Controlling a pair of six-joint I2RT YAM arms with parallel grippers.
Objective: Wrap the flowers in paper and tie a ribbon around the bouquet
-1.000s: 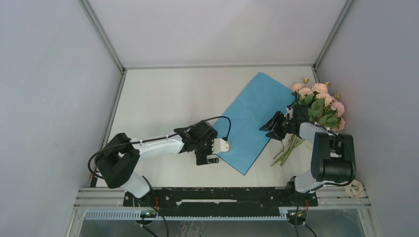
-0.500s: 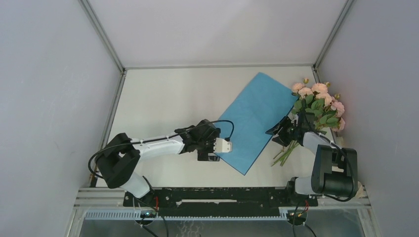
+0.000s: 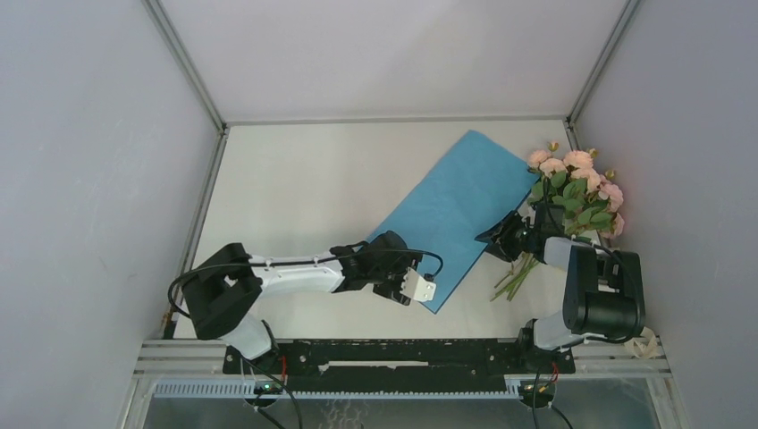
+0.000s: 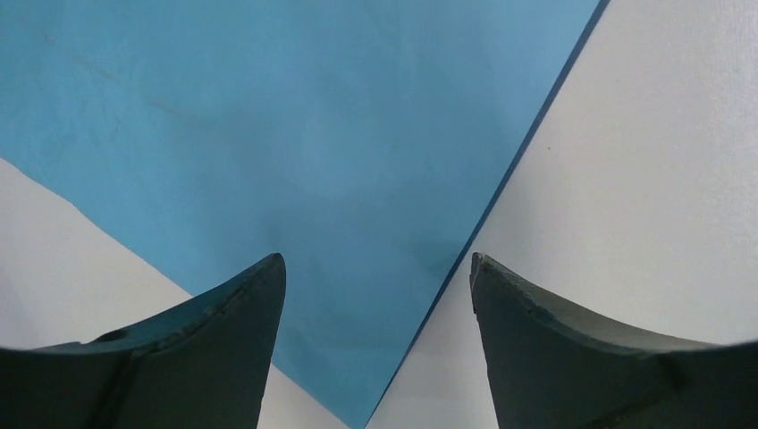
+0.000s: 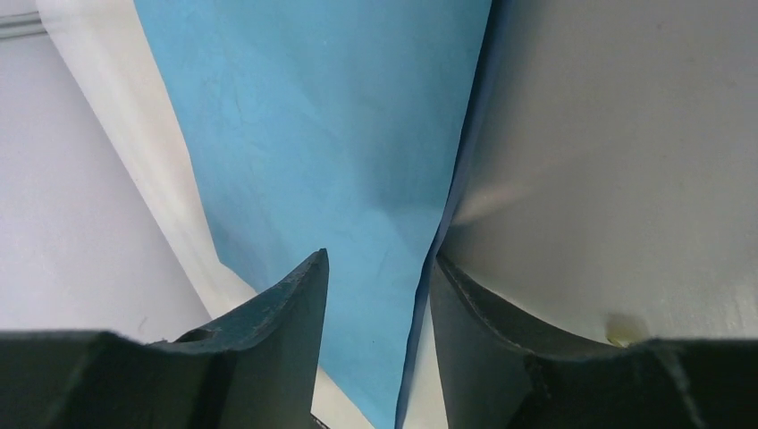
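The light blue paper [image 3: 456, 201] lies flat and diagonal on the table, a darker edge showing along its right side. My left gripper [image 3: 420, 290] is at the paper's near corner. In the left wrist view the gripper [image 4: 375, 259] is open, with that corner of the paper [image 4: 313, 134] between its fingers. My right gripper [image 3: 496, 239] is at the paper's right edge. Its jaws [image 5: 379, 257] stand apart and straddle the edge of the paper [image 5: 313, 116]. The flowers [image 3: 576, 179], pink roses with green leaves, lie just right of the paper, stems pointing toward me.
White walls and metal frame posts [image 3: 214, 125] enclose the table on three sides. A cream coil, perhaps the ribbon [image 3: 640, 343], lies beside the right arm's base. The flower stems [image 3: 517, 275] lie close on the near side of the right gripper.
My left gripper has swung right and nearer, from the paper's left edge to its near corner, and narrowed a little. The right gripper has barely moved along the paper's right edge.
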